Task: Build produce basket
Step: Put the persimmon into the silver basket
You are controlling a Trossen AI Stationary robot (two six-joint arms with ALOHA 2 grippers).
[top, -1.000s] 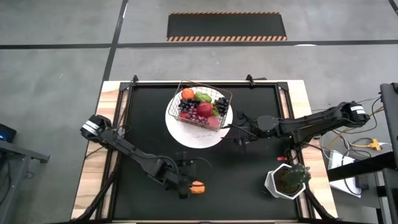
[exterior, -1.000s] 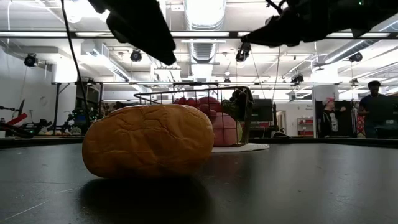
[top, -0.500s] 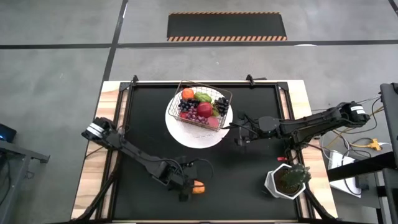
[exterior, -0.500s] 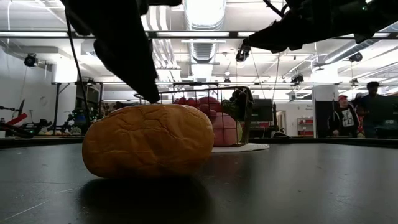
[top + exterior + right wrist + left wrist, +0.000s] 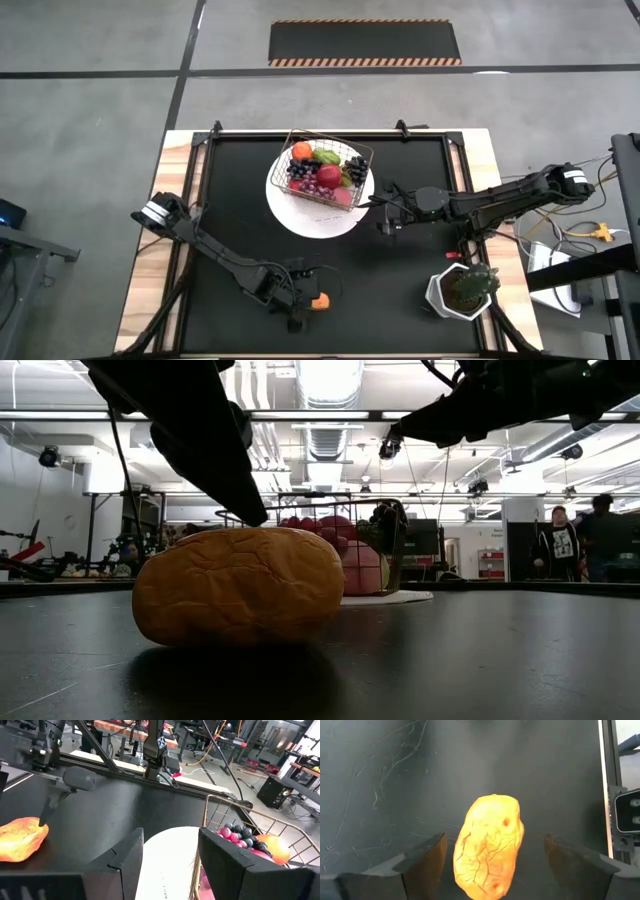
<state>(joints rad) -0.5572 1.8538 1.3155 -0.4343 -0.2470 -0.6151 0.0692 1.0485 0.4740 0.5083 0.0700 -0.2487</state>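
An orange-yellow wrinkled toy fruit [image 5: 490, 852] lies on the black table near its front edge [image 5: 319, 299], and fills the low view [image 5: 240, 598]. My left gripper [image 5: 305, 303] is open low over it. One finger [image 5: 422, 865] stands on either side of the fruit, not touching it. The wire basket [image 5: 328, 172] stands on a round white plate [image 5: 310, 218] at the back, filled with apples, grapes and other toy produce. My right gripper [image 5: 380, 212] is open and empty just right of the plate, beside the basket [image 5: 235, 820].
A white hexagonal pot with a green plant [image 5: 462, 290] stands at the table's front right. The black mat between plate and fruit is bare [image 5: 380, 270]. People stand in the room beyond the table [image 5: 560, 550].
My left gripper has come down and toward the table's near edge onto the orange-yellow fruit, so that its fingers now flank it. The fruit has stayed where it was.
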